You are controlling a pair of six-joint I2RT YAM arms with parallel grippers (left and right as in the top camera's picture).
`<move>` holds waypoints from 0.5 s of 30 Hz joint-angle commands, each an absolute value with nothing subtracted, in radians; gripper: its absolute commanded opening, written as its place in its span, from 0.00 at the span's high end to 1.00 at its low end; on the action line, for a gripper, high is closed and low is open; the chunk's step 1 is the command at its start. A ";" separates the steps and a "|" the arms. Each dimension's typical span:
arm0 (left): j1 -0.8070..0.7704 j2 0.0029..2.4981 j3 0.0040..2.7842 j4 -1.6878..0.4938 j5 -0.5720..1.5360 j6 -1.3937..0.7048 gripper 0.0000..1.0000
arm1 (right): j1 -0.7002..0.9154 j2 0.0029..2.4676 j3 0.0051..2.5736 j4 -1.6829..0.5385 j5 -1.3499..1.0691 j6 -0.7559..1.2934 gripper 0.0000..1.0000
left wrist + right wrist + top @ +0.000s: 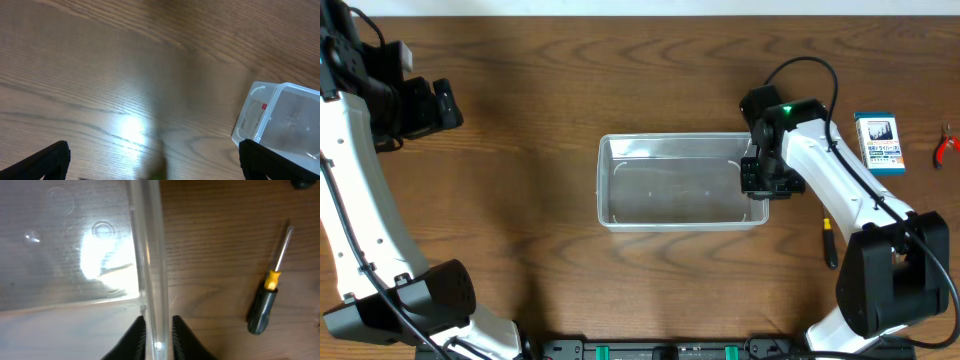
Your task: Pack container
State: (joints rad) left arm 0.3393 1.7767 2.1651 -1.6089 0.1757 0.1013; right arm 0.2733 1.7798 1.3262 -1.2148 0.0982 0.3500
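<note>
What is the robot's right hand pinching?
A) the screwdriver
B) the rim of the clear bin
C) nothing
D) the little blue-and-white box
B: the right gripper has a finger on each side of the rim of the container.

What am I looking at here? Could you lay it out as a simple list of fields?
container: clear, empty, centre of table
right gripper: clamped on the container's right wall
left gripper: open, above the table, well left of the container
screwdriver: lying right of the container
box: blue and white, far right
pliers: red-handled, at the right edge
</note>
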 commanded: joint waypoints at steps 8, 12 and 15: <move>0.344 1.777 2.164 -1.641 0.168 0.092 0.02 | 0.267 1.767 1.320 -1.233 0.112 0.351 0.71; 0.344 1.777 2.164 -1.641 0.168 0.092 0.02 | 0.267 1.767 1.320 -1.234 0.088 0.352 0.76; 0.344 1.777 2.164 -1.641 0.168 0.092 0.02 | 0.267 1.767 1.320 -1.234 0.086 0.351 0.78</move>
State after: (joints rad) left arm 0.3393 1.7767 2.1651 -1.6089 0.1757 0.1013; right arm 0.2733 1.7798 1.3258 -1.2331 0.0959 0.3485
